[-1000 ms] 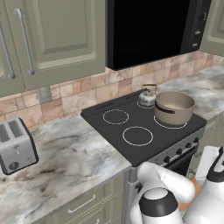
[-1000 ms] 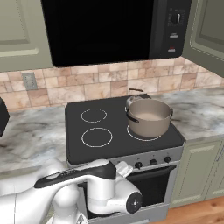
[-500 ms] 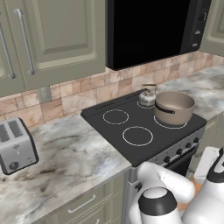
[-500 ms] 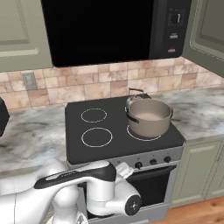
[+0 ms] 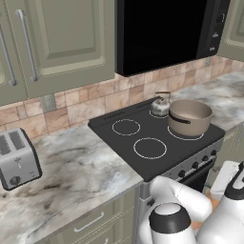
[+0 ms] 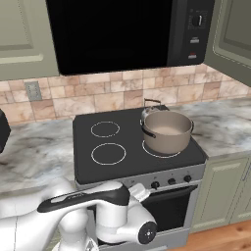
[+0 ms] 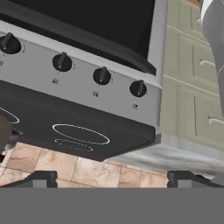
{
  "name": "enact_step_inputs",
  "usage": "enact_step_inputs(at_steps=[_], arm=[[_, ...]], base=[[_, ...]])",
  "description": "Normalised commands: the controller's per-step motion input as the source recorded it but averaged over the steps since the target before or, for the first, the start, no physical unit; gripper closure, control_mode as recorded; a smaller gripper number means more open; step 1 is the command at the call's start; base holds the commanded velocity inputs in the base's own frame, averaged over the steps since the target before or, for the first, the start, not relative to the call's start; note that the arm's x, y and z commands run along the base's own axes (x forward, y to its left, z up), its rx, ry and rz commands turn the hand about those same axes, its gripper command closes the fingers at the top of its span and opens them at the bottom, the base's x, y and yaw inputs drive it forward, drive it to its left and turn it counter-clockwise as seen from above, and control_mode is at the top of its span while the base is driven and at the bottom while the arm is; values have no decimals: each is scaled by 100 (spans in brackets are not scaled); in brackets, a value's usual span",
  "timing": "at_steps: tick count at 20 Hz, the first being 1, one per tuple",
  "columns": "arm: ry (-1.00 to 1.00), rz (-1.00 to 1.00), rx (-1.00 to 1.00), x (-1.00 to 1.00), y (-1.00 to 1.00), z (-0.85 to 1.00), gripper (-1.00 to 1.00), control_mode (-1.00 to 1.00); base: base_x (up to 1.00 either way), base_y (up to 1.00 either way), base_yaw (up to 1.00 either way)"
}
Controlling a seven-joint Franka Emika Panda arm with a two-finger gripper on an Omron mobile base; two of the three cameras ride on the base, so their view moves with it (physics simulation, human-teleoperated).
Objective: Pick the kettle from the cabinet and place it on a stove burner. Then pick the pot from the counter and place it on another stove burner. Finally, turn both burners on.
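Note:
The silver kettle [image 5: 161, 106] [image 6: 149, 110] stands on the back right stove burner of the black cooktop [image 5: 143, 136]. Just in front of it, the taupe pot [image 5: 189, 117] [image 6: 167, 131] sits on the front right burner. Both left burners [image 5: 126, 127] [image 5: 150, 147] are bare. My gripper [image 7: 113, 178] is open, with nothing between its fingertips [image 7: 40, 177]. It hangs low in front of the stove and looks at the silver control panel, which appears upside down. Several black knobs [image 7: 102, 75] [image 6: 171, 182] line that panel. The olive-green cabinet [image 5: 62, 43] left of the microwave is shut.
A black microwave [image 5: 167, 33] hangs over the cooktop. A silver toaster [image 5: 16, 159] stands on the marbled counter [image 5: 81, 171] to the left. Olive drawer fronts [image 7: 192, 65] flank the stove. Another cabinet door [image 6: 235, 34] hangs right of the microwave.

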Motion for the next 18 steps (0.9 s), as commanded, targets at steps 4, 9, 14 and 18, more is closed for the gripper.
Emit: enact_step_inputs(at_steps=[4, 9, 14, 18], arm=[[0, -4, 6, 6, 0, -2, -100, -100], [0, -4, 5, 9, 0, -6, -100, -100], [0, -4, 2, 7, 0, -10, -100, -100], [0, -3, 0, 0, 0, -15, -100, -100]], base=[[0, 0, 0], [0, 0, 0], [0, 0, 0], [0, 0, 0]])
